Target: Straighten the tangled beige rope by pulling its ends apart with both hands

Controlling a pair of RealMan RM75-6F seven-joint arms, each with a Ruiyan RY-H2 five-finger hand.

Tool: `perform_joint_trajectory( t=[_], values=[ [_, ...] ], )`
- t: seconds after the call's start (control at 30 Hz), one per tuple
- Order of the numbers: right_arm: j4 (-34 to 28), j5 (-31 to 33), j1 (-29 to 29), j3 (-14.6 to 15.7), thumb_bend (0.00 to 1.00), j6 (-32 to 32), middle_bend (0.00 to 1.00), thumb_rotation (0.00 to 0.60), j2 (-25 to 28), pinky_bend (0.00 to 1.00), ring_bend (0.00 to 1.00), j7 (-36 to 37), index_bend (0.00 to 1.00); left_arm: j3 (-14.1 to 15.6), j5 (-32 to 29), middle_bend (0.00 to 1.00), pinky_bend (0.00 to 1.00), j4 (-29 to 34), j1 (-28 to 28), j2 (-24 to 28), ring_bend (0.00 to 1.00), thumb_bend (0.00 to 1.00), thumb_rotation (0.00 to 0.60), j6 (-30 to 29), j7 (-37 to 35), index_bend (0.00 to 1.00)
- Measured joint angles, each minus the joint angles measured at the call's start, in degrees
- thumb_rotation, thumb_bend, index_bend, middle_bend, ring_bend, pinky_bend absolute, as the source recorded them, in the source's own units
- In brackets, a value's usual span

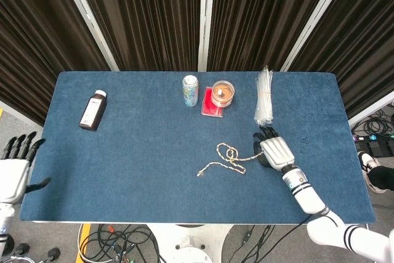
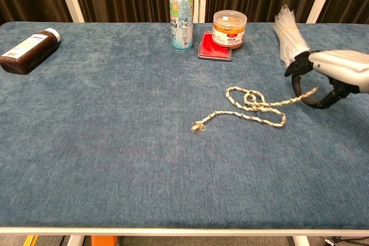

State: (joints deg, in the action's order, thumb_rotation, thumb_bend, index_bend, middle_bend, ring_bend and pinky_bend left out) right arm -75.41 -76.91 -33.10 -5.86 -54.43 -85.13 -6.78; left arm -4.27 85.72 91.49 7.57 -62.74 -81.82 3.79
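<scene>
Beige rope (image 2: pixel 256 106) end pinched by right hand (image 2: pixel 328 76).

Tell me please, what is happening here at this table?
The right robot hand pinches one end of the beige rope and lifts it a little off the blue table. The rest of the rope lies looped and tangled. The left robot hand moves open beside the table's edge, far from the rope's free end.

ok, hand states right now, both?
Left hand: open, fingers spread, holding nothing, off the table's left edge.
Right hand: pinching the end of the beige rope.
</scene>
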Motion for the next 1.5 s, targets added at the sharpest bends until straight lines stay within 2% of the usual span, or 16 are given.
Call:
perform_joint_trajectory(
  t=[0.17,0.33,0.53,0.67,0.83,1.03,1.37,1.5],
  values=[
    [-6.85,1.69,1.01,-1.29,0.47,-3.02,0.21,0.600,2.81,0.00,0.00,-3.37,0.65,-1.01,3.21,0.06,0.03,2.98,6.51,1.72,0.03,0.05,0.600,6.91,-6.16,0.22],
    [-12.22,3.84,2.15,-2.18,0.48,-5.67,0.21,0.600,5.21,0.00,0.00,-7.09,0.66,-2.77,4.26,0.09,0.03,5.63,14.23,1.24,0.03,0.06,0.600,15.35,-10.47,0.31],
    [-15.29,5.09,3.54,-2.01,0.48,-7.34,0.21,0.600,6.77,0.00,0.00,-8.14,0.66,-5.79,0.62,0.10,0.04,7.10,24.02,-3.81,0.03,0.10,0.600,27.16,-12.43,0.35],
    [-16.23,5.12,4.33,-1.72,0.48,-8.37,0.21,0.600,7.41,0.00,0.00,-7.89,0.66,-7.61,-4.34,0.10,0.04,7.03,30.19,-9.47,0.03,0.14,0.600,33.31,-10.52,0.37],
    [-17.29,5.26,5.06,-1.55,0.48,-9.13,0.21,0.600,8.43,0.00,0.00,-7.69,0.66,-8.37,-10.46,0.10,0.04,5.95,34.51,-15.37,0.03,0.16,0.600,36.44,-3.53,0.38],
    [-18.11,5.52,5.77,-1.42,0.48,-9.71,0.21,0.600,9.51,0.00,0.00,-7.26,0.66,-8.56,-20.55,0.10,0.04,2.58,39.43,-23.58,0.03,0.18,0.600,38.33,5.57,0.38],
    [-18.04,5.24,5.80,-1.32,0.48,-9.39,0.21,0.600,9.74,0.00,0.00,-6.52,0.66,-7.86,-34.71,0.10,0.05,-2.74,46.00,-34.06,0.03,0.18,0.600,35.22,20.90,0.38],
    [-17.98,5.13,5.76,-1.38,0.48,-9.31,0.21,0.600,9.80,0.00,0.00,-6.20,0.66,-8.20,-39.99,0.10,0.05,-3.94,48.31,-36.84,0.03,0.18,0.600,33.71,24.66,0.38]
  ],
)
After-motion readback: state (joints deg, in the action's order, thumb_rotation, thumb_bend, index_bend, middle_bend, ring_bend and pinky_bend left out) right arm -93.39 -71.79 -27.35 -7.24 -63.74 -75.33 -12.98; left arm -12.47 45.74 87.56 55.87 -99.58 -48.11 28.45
